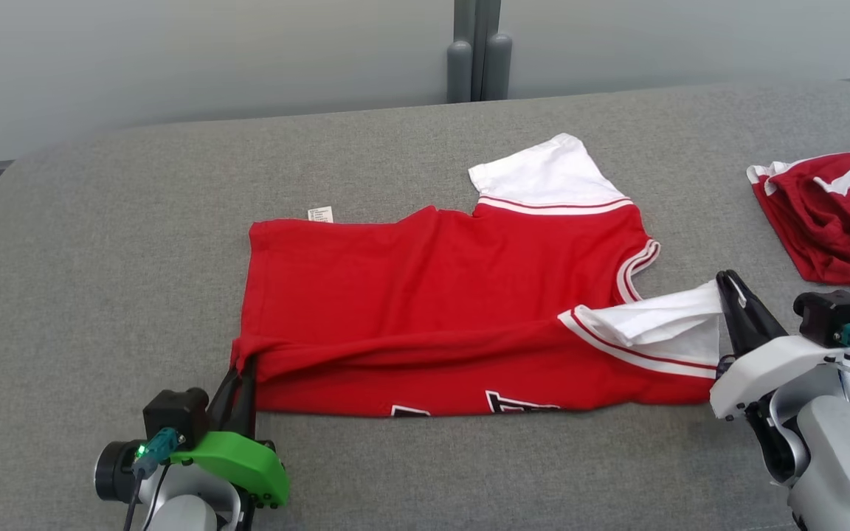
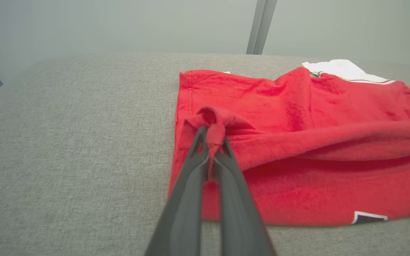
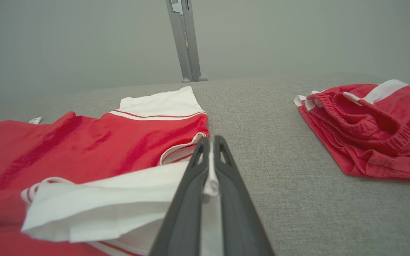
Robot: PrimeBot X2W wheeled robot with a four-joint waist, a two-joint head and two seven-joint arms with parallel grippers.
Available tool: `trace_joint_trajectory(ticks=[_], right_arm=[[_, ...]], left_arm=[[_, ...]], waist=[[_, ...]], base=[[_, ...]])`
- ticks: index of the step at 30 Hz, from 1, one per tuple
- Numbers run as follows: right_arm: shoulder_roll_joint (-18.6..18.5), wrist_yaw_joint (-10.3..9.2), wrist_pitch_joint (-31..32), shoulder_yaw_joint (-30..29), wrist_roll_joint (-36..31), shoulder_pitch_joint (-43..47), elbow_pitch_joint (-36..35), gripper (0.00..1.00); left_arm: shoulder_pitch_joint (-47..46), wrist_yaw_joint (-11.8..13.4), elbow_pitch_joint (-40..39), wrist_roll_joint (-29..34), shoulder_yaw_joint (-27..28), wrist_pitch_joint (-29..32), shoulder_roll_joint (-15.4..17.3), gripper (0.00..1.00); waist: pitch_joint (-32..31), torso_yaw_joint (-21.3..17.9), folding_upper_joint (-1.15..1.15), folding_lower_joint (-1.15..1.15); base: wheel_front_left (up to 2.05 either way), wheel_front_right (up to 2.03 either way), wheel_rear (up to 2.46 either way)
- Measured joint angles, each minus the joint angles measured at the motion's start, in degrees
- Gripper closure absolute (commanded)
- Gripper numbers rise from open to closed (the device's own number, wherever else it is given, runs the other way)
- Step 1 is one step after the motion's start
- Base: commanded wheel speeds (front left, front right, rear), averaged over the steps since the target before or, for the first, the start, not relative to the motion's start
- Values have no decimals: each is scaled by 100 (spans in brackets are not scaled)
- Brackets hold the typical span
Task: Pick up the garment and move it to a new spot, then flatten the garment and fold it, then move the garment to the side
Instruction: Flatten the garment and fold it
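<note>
Garment (image 1: 432, 295), a red shirt with white sleeves, lies spread across the middle of the grey table (image 1: 100, 258), with its near edge raised at both ends. The left gripper (image 1: 246, 363) is pressed together on a bunched pinch of red hem at the shirt's left corner. The right gripper (image 1: 726, 280) is pressed together on the edge of the near white sleeve (image 1: 654, 324) at the right end. Between them the near edge has rolled over onto the body as a loose tube, not a crisp fold.

That roll is my worry. Both holds are small, and the left one is only a twisted nub of cloth. If the arms carry the edge across unevenly, or one pulls harder, the cloth could slip from a pinch. The fold line could also run skewed and leave the near sleeve crumpled under the layer. Pulling apart too hard could drag the whole shirt along the table.

Black-and-white lettering (image 1: 513, 403) peeks out along the nearest edge. Beyond the roll the body lies mostly flat with soft creases, and the striped neck opening (image 1: 639, 269) is to the right. The far sleeve (image 1: 543, 173) is laid out flat, and a small white label (image 1: 320, 214) shows at the far edge. Another red garment (image 1: 838, 221) sits heaped well apart on the right.
</note>
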Motion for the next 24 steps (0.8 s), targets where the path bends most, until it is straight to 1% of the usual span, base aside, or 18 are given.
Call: trace_joint_trajectory(ticks=[9, 15, 24], right_arm=[[10, 0, 0, -103, -116, -324, 23, 100], [47, 0, 0, -113, -186, -503, 100, 100], [52, 1, 0, -204, -230, -536, 180, 100]], left_arm=[[-388, 97, 93, -59, -166, 0, -1, 100], [-500, 303, 259, -68, -207, 0, 0, 100], [-584, 468, 360, -58, -177, 0, -2, 100]], waist=[[297, 37, 0, 0], [459, 42, 0, 0], [549, 84, 0, 1]], base=[[0, 0, 0], [0, 0, 0], [0, 0, 0]])
